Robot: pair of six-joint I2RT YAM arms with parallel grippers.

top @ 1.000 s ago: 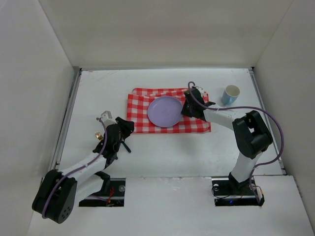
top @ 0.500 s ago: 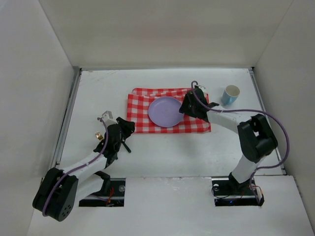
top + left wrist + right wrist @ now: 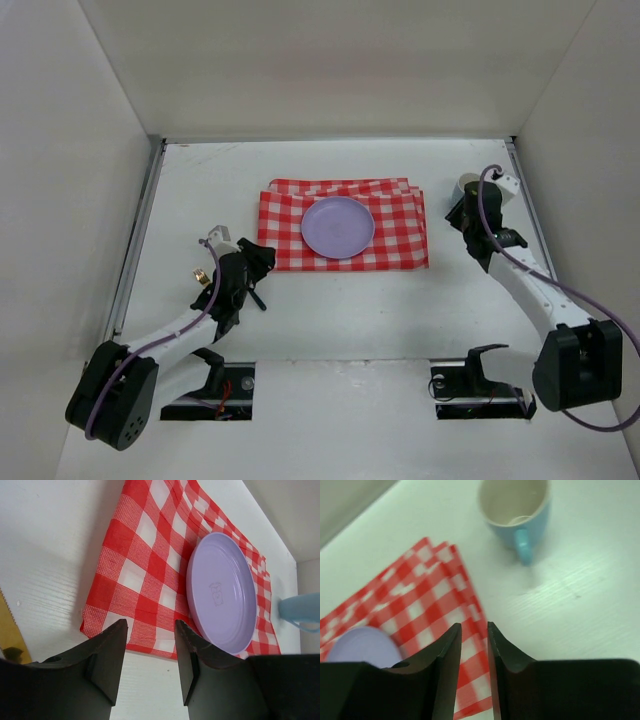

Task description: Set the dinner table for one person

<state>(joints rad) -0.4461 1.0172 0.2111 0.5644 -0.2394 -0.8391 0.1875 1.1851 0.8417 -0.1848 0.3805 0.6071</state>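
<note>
Your worktop (image 3: 350,310) lies flat and level: a broad, plain white surface with faint grain, thin metal rails (image 3: 138,230) running along its left and right edges.

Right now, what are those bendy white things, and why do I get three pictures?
They are two robot arms bolted to a white table. Each ends in a gripper: two fingers that pinch like tongs. The big picture comes from a camera up above. The other two come from small cameras on the wrists, so the dark shapes at the bottom are each arm's own fingers. On the table lies a red-and-white checked cloth with a purple plate on it; a blue cup stands beside the cloth. The left gripper is open; the right gripper has its fingers close together. Neither holds anything.
</note>
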